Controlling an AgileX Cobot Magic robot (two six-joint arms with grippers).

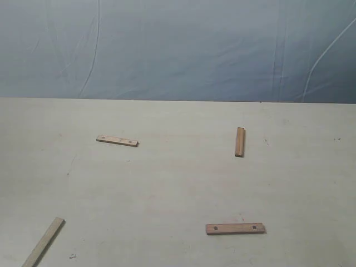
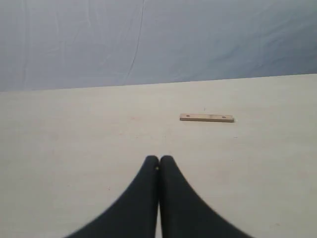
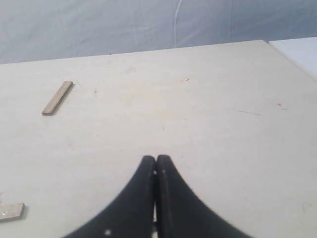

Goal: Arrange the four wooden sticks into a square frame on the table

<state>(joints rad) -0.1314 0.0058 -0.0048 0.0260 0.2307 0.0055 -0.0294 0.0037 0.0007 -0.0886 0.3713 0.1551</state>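
Four wooden sticks lie scattered and apart on the pale table [image 1: 167, 189]. One with end holes [image 1: 117, 141] lies far left. Another [image 1: 240, 142] lies lengthwise at the far right. A third with holes [image 1: 235, 228] lies crosswise near the front right. The fourth [image 1: 43, 243] slants off the front left edge of the exterior view. No square frame is formed. My left gripper [image 2: 159, 159] is shut and empty, with a stick [image 2: 206, 118] ahead of it. My right gripper [image 3: 156, 158] is shut and empty; one stick [image 3: 57, 98] lies ahead and another's end [image 3: 11, 211] shows beside it. Neither gripper appears in the exterior view.
A blue-grey sheet [image 1: 178, 47] hangs behind the table's far edge. A white surface [image 3: 297, 52] adjoins the table's corner in the right wrist view. Faint specks and scuffs mark the tabletop.
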